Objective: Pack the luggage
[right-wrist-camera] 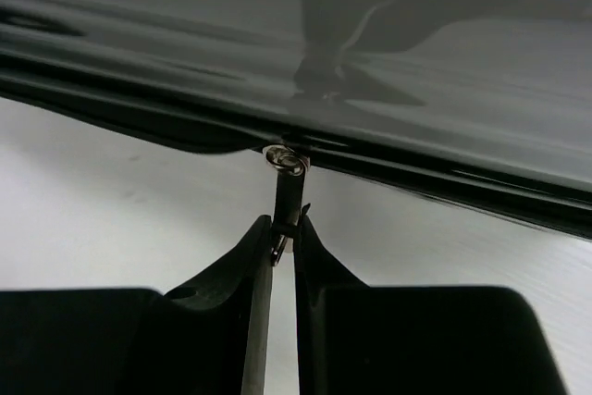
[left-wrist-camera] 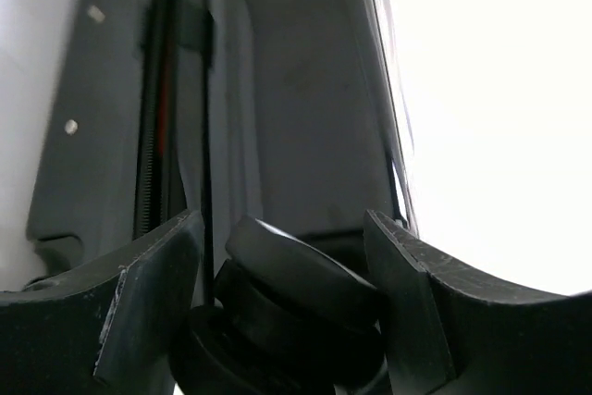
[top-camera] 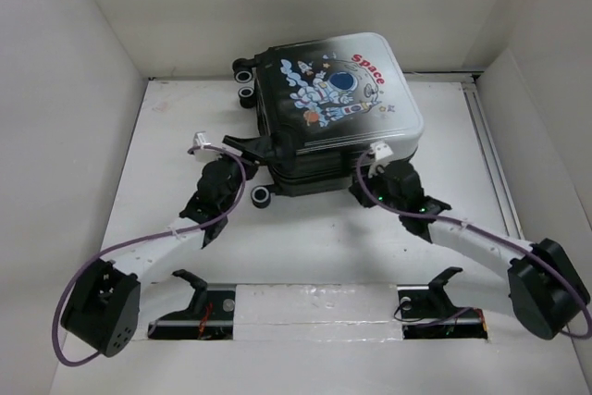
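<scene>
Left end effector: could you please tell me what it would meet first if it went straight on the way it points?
Most likely the black caster wheel gripped in the left end effector; behind it, the luggage side wall.

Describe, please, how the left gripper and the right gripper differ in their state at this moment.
The left gripper has its jaws apart; the right gripper has them pinched together. The left gripper straddles a dark round part, probably a caster wheel, gripping it between its fingers; the right gripper holds the thin zipper pull. Both are at the near side of the luggage.
</scene>
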